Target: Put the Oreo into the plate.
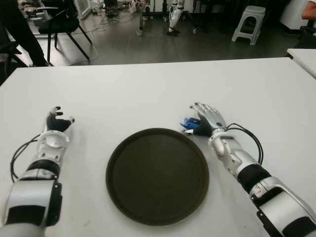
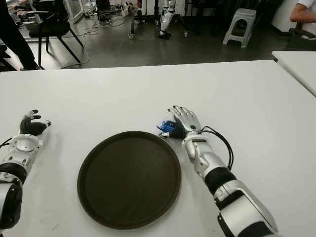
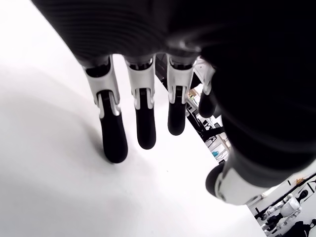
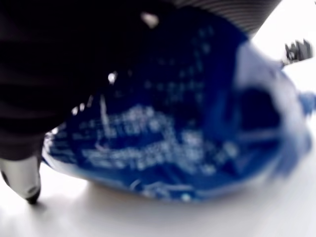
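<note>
A blue Oreo pack (image 1: 189,124) lies on the white table (image 1: 148,94), just off the far right rim of the round dark plate (image 1: 148,182), which holds nothing. My right hand (image 1: 207,117) is laid over the pack, fingers stretched forward and not curled around it; the pack pokes out on the thumb side. In the right wrist view the Oreo pack (image 4: 173,138) fills the picture close under the palm, with its shadow on the table. My left hand (image 1: 57,123) shows at the table's left, far from the plate, its fingers (image 3: 112,143) relaxed and holding nothing.
A second white table (image 1: 303,57) stands at the far right. Beyond the table's far edge are a black chair (image 1: 61,24), a white stool (image 1: 249,22) and a person's legs (image 1: 19,29). A black cable (image 1: 252,136) loops beside my right forearm.
</note>
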Robot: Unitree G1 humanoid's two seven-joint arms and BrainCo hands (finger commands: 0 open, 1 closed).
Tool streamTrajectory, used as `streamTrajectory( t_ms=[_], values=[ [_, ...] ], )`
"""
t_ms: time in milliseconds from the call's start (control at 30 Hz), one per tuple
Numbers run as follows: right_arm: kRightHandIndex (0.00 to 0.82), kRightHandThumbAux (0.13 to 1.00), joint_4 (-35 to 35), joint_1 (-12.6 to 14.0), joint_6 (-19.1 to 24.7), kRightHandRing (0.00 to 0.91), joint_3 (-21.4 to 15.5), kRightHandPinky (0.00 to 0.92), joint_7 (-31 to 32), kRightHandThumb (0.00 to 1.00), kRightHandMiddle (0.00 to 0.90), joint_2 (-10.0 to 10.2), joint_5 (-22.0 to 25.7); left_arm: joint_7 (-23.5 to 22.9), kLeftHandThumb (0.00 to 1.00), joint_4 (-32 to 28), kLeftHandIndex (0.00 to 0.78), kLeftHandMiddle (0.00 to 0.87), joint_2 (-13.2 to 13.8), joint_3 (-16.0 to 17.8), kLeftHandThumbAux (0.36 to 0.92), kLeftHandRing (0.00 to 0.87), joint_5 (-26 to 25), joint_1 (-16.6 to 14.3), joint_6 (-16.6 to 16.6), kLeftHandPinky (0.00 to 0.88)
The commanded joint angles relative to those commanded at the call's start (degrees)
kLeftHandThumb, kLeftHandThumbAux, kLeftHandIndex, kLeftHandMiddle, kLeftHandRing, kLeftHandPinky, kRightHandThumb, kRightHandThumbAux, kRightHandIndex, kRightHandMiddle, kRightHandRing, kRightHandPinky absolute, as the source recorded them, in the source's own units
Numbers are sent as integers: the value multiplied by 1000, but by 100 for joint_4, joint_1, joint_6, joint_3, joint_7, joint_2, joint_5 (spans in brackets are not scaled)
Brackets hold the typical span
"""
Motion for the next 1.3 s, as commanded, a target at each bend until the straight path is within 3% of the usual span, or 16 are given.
streamTrajectory(
  t_ms=[200,833,1300],
  values=[
    [0,563,-118,-28,543,0,221,18,218,49,0,18,-206,10,248,-1,69,182,-1,-2,730,203,1,-7,19,197],
    [0,575,-603,72,972,0,370,22,493,11,0,-189,-197,-19,258,6,74,174,11,-1,729,196,2,-10,33,190],
    [0,572,-1188,223,1379,0,370,71,1182,0,0,-467,-279,-9,257,-4,80,185,23,-9,740,202,8,-5,7,210]
  ],
)
